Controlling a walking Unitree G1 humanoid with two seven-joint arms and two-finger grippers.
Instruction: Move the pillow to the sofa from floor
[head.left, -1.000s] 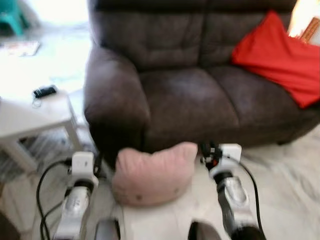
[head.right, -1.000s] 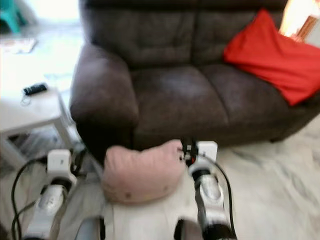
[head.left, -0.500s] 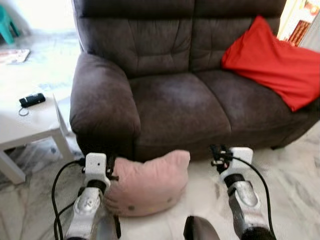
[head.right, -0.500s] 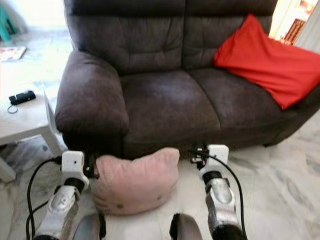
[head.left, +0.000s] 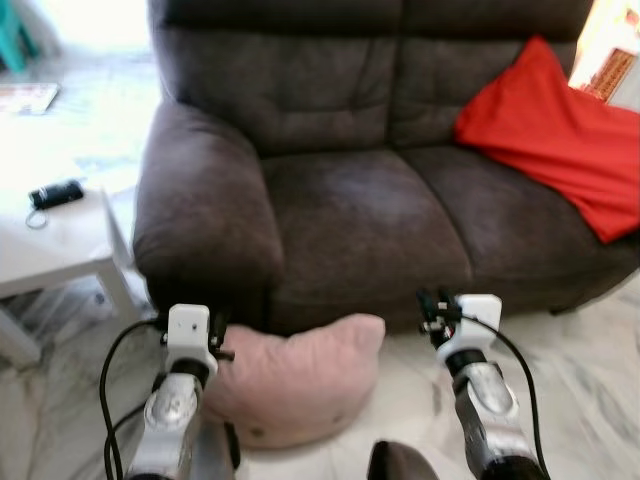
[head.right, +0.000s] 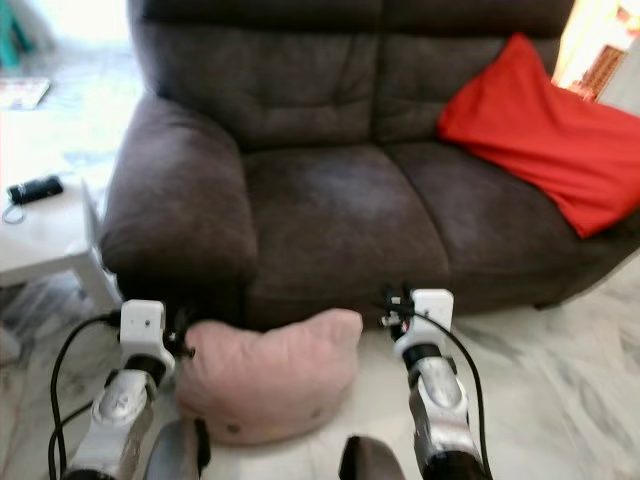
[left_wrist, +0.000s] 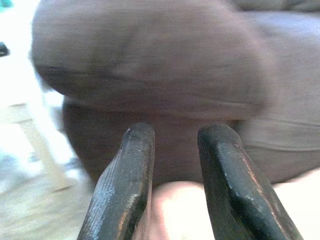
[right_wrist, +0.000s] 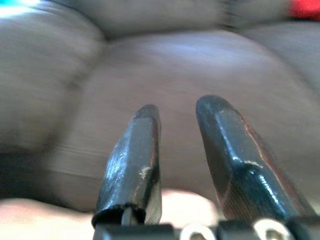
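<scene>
Pale pink pillow (head.left: 295, 385), plump and slumped with a dip along its top edge, on the pale marbled floor (head.left: 580, 360), touching the front of a dark brown sofa (head.left: 360, 200), below its left seat cushion

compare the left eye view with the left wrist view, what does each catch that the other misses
The left eye view alone takes in the red cushion on the sofa's seat, the right gripper and the black device on the white side table. The left wrist view alone gives a close look at the left gripper, its black fingers slightly apart. Both show the brown sofa, its rounded armrest and the pink pillow on the floor.
</scene>
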